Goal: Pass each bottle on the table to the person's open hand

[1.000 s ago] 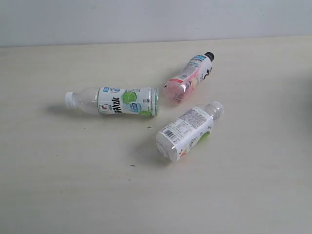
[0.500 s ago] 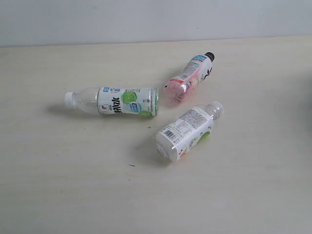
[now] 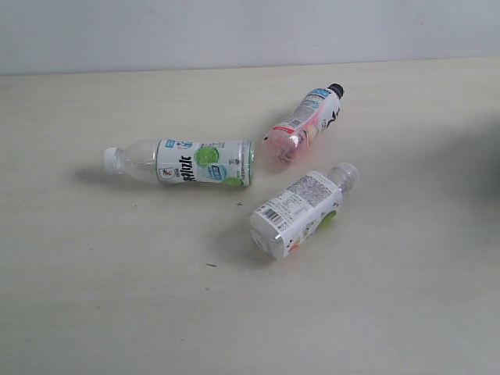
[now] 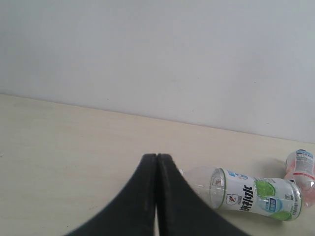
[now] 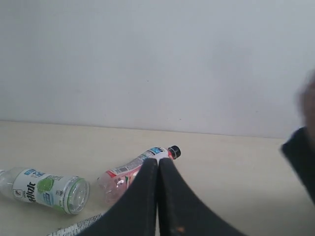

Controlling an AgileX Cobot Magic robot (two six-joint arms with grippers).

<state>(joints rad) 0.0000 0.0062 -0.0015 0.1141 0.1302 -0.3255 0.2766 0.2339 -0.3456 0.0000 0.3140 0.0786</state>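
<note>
You have three bottles [image 3: 205,162] lying undelivered on the surface [image 3: 94,297], with the left claw [image 4: 156,156] and right claw [image 5: 158,160] (both empty) fully closed.

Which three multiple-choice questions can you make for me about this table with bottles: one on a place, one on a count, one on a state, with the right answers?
1. Where in the exterior view does the black-capped pink bottle lie?
A. highest, nearest the wall
B. farthest left
C. lowest

2. How many bottles lie on the table?
A. one
B. three
C. six

3. How does the left gripper stand?
A. wide open
B. shut on a bottle
C. shut, holding nothing

Answers:
1 A: no other bottle lies above it in that view.
2 B: the pink one, the green-labelled bottle and the barcode bottle.
3 C: its jaws meet with nothing between them.
</note>
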